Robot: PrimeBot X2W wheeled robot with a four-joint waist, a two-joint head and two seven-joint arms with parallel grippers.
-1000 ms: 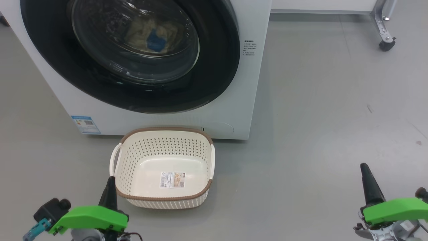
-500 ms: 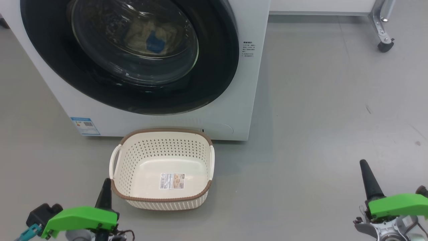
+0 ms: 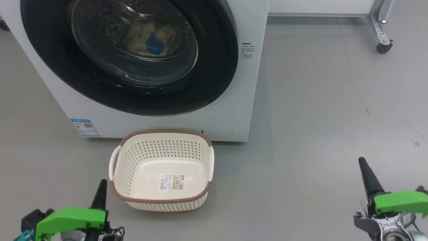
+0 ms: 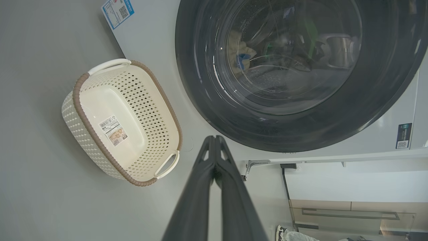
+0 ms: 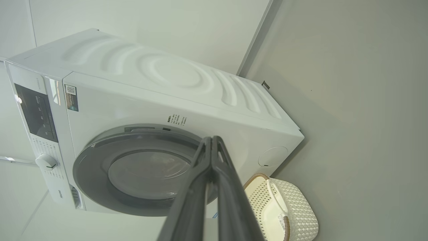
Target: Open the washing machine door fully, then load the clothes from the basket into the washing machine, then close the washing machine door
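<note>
The washing machine (image 3: 254, 83) stands white at the upper left, and its black-rimmed door (image 3: 214, 67) lies shut against the front. Behind the glass I see pale-yellow clothes (image 3: 150, 36) with a blue patch, also as clothes (image 4: 242, 57) in the left wrist view. On the floor in front sits the cream basket (image 3: 160, 201), with just a label sticker on its bottom. My left gripper (image 3: 101, 187) is shut, low beside the basket's near left corner. My right gripper (image 3: 363, 164) is shut, far to the right over bare floor. In both wrist views the fingers (image 4: 214, 147) (image 5: 211, 147) press together with nothing between them.
A metal leg on a black caster (image 3: 383, 47) stands at the far right by the wall. Grey floor stretches wide to the right of the washing machine. A blue label sticker (image 3: 85, 127) marks the machine's lower left front.
The head camera has shifted slightly. My left gripper has moved slightly to the left, away from the basket's corner. My right gripper has crept a little upward. Both stay shut.
</note>
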